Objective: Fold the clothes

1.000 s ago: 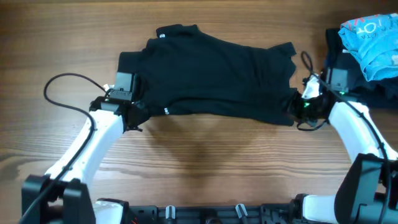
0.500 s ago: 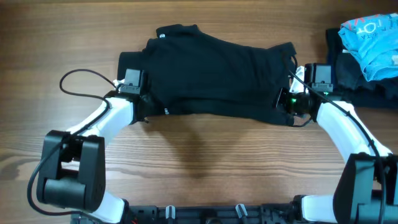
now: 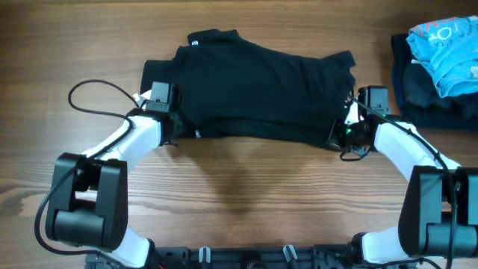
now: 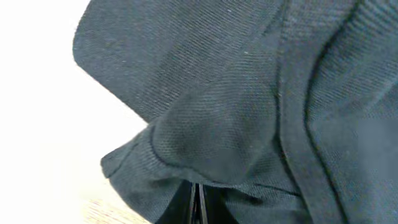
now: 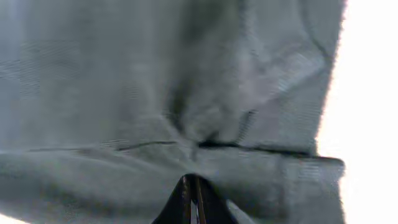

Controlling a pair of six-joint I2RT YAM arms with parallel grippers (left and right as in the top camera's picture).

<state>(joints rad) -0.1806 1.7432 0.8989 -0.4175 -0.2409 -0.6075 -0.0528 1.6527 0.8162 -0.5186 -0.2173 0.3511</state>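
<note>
The black T-shirt (image 3: 258, 86) lies spread on the wooden table, its front part doubled back so a folded edge runs along the near side, with a small white label at its collar. My left gripper (image 3: 173, 128) is shut on the shirt's near left corner; in the left wrist view (image 4: 198, 202) dark fabric (image 4: 249, 112) wraps over the closed fingertips. My right gripper (image 3: 337, 134) is shut on the near right corner; in the right wrist view (image 5: 191, 193) cloth (image 5: 174, 93) fills the frame around the closed tips.
A dark navy folded stack (image 3: 429, 90) with a light-blue garment (image 3: 447, 43) on top sits at the far right edge. A black cable (image 3: 89, 97) loops beside the left arm. Bare wood (image 3: 246, 187) lies in front of the shirt.
Both grippers have moved down toward the table. The right gripper has moved left, onto the shirt's right side.
</note>
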